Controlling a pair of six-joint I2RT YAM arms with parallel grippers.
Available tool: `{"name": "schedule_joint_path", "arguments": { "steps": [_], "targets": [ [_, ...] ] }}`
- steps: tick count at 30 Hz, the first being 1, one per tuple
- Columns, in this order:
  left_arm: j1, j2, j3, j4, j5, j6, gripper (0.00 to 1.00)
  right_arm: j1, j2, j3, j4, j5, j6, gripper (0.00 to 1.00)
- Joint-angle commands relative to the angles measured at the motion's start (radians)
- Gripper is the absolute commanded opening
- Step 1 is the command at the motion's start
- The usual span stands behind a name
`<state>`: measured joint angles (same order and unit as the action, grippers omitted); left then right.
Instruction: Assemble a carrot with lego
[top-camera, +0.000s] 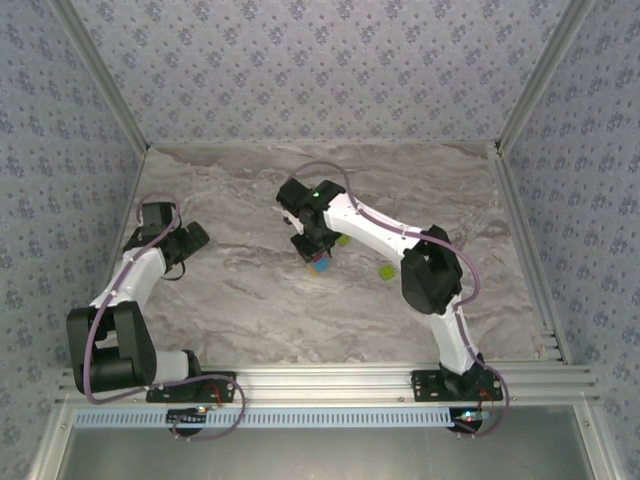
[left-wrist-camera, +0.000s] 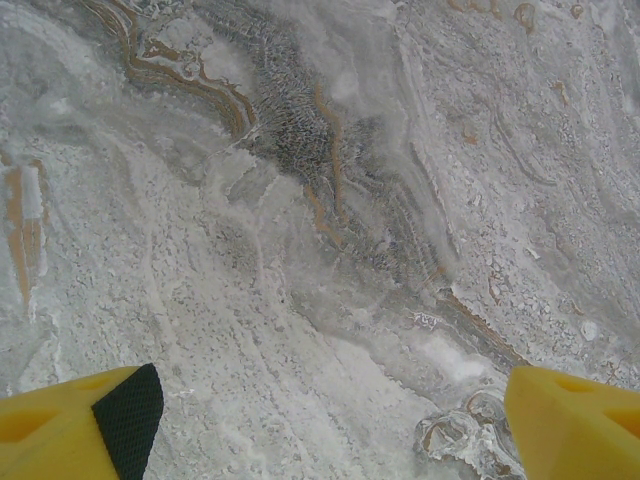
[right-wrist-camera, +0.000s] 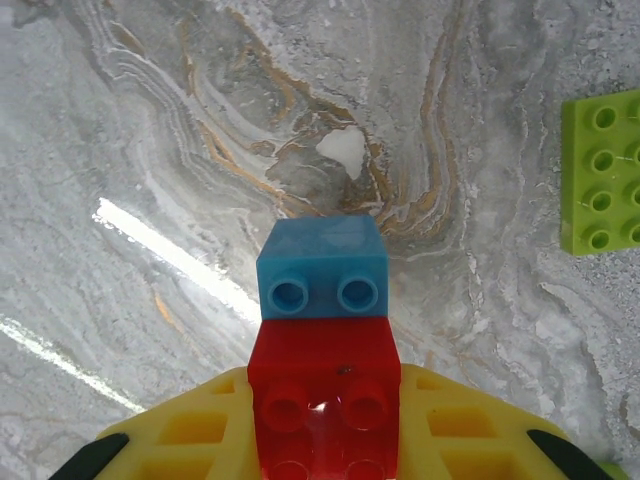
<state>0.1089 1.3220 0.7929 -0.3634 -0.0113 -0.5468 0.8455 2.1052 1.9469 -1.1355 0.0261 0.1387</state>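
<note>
So my right gripper (right-wrist-camera: 325, 430) is clamping onto the red brick (right-wrist-camera: 322, 395) of the half-built carrot (top-camera: 320, 263), around the middle of the desk (top-camera: 250, 300) in the top view. My left gripper (top-camera: 188, 243) is hanging way off at 9 o'clock with its jaws spread wide over bare marble, holding nothing. What's worrying me: I'm only pinching the red piece by its sides, so if I'm pressing down off-square the stack could be twisting in my fingers, or the blue brick (right-wrist-camera: 322, 268) stuck on its far end could be popping off. A lime-green brick (right-wrist-camera: 603, 170) is lying loose at 2 o'clock from the blue one in my wrist view, studs up, well apart. Nothing is bracing it, so missing its studs would just be shoving it across the slick surface. The carrot is looking pretty un-carrot right now: red and blue joined flush, green not yet attached, and I can't tell whether orange is on it.
</note>
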Motion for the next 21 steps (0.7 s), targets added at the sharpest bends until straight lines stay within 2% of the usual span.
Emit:
{"name": "schedule_joint_path", "arguments": {
  "steps": [1,21],
  "targets": [
    [-0.005,-0.024,0.026,0.000,0.010,0.013,0.90,0.012,-0.007,0.047,-0.045,-0.008,-0.016,0.26],
    [-0.005,-0.009,0.040,-0.002,0.013,0.012,0.90,0.075,0.069,0.042,-0.026,-0.005,-0.111,0.27]
  ]
}}
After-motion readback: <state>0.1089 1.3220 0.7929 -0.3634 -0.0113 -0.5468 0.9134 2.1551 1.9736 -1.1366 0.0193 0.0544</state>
